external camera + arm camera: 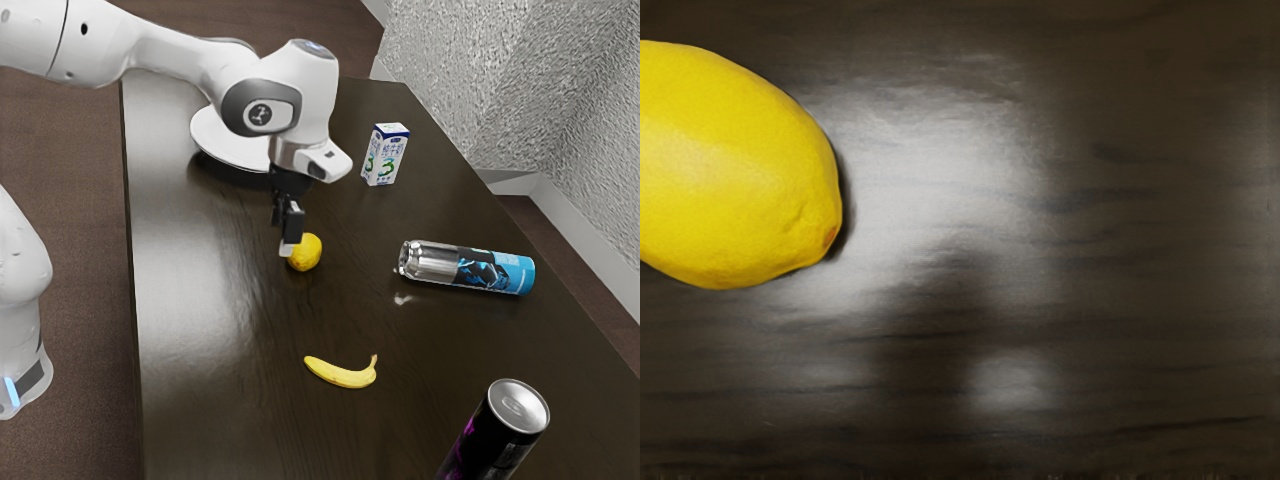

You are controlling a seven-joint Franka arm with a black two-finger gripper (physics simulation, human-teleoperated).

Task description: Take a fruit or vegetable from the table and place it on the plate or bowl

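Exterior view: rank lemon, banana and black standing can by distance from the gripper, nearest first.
1. Lemon: just beside the gripper, toward the exterior view's right.
2. Banana: lying flat, further toward the table's near edge.
3. Black can: standing at the exterior view's lower right, clearly the farthest.

A dark, glossy wooden table carries a white plate at its far end, an upright milk carton, a lemon, a silver-and-blue can lying on its side, a banana, and a black-and-purple can, apparently standing, at the near edge.
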